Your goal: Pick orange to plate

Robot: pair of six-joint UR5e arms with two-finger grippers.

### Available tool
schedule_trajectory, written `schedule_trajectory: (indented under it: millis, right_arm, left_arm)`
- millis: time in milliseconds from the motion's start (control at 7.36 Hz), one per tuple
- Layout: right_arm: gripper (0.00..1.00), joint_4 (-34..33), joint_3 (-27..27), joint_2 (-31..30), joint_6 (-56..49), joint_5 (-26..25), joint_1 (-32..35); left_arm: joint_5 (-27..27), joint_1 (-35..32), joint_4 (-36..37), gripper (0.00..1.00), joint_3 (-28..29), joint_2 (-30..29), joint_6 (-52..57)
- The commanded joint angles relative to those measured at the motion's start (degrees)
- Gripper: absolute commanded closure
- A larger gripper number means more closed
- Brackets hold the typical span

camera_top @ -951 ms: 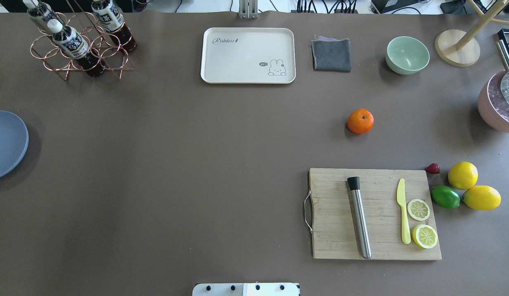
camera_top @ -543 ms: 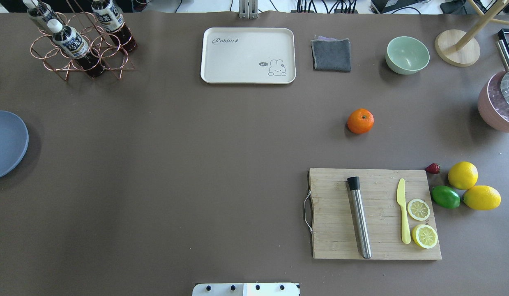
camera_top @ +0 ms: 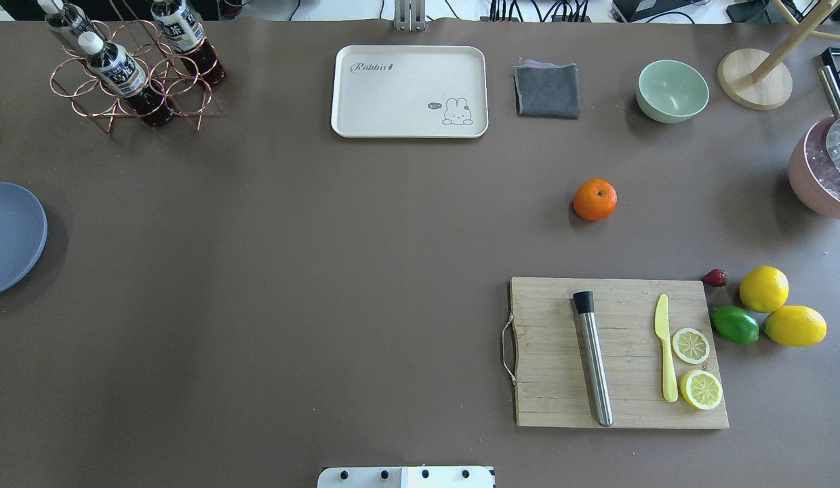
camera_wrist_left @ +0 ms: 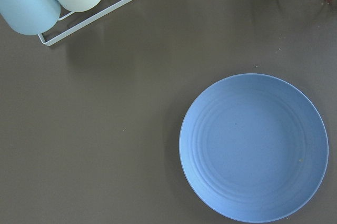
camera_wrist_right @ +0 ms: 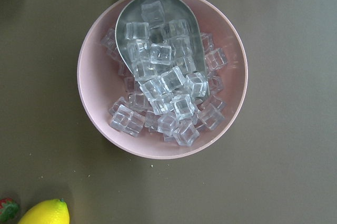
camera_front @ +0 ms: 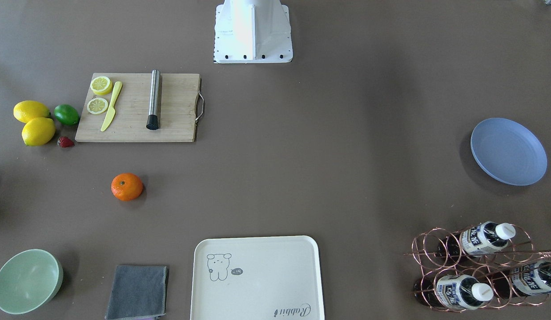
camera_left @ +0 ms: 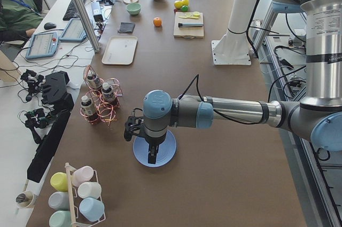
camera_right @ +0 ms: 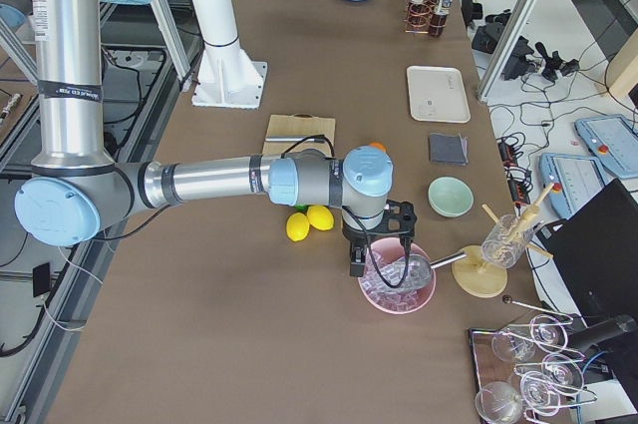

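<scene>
The orange (camera_top: 594, 199) lies alone on the brown table, right of centre, beyond the cutting board (camera_top: 616, 352); it also shows in the front-facing view (camera_front: 126, 186). The light-blue plate (camera_top: 9, 237) rests empty at the table's far left edge (camera_front: 508, 151) and shows at the lower right of the left wrist view (camera_wrist_left: 253, 147). My left gripper (camera_left: 151, 156) hangs over that plate (camera_left: 166, 155); I cannot tell if it is open or shut. My right gripper (camera_right: 361, 262) hovers over the pink ice bowl (camera_right: 397, 286), far from the orange, its state unclear too.
Two lemons (camera_top: 764, 289), a lime (camera_top: 735, 324) and a strawberry (camera_top: 714, 277) sit right of the board. A cream tray (camera_top: 409, 91), grey cloth (camera_top: 546, 90) and green bowl (camera_top: 672, 90) line the far edge. A copper bottle rack (camera_top: 131, 74) stands far left.
</scene>
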Motion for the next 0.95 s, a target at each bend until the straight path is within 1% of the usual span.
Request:
schedule_trajectory:
  millis: [0,815]
  right_arm:
    - [0.0,0.0,0.1,-0.01,-0.19,0.0,-0.01]
    - [0.0,0.0,0.45,0.78,0.16,0.0,-0.27]
  left_arm:
    - [0.01,0.04,0.02,0.02,0.32,-0.06,0.0]
    - [-0.08,1.36,-0.07,0.02,0.24,-0.15,-0.26]
